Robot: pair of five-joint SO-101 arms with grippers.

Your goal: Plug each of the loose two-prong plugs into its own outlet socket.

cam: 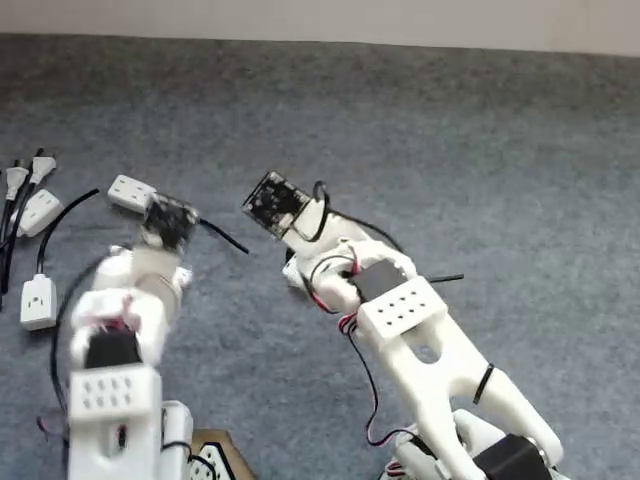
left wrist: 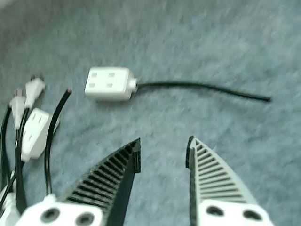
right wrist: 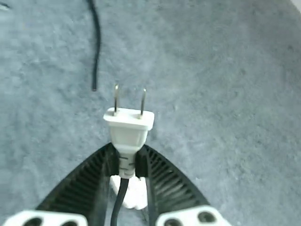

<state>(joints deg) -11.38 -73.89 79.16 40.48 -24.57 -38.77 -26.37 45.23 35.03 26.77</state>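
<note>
My right gripper (right wrist: 127, 157) is shut on a white two-prong plug (right wrist: 128, 126). Its prongs point away over the grey carpet and its black cord runs back between the fingers. My left gripper (left wrist: 163, 145) is open and holds nothing, a short way from a white outlet socket (left wrist: 109, 84) with a black cord (left wrist: 202, 87). In the high view that socket (cam: 130, 192) lies just beyond the left arm (cam: 125, 300). Two loose white plugs (left wrist: 35, 86) lie at the far left, beside a second socket (left wrist: 35, 132). A third socket (cam: 38, 300) lies nearer the front.
Black cords (cam: 10, 230) bunch together at the left edge by the plugs and sockets. A loose black cord end (right wrist: 94, 47) lies ahead of the held plug. The right arm (cam: 400, 310) stretches across the middle of the grey carpet (cam: 480, 150).
</note>
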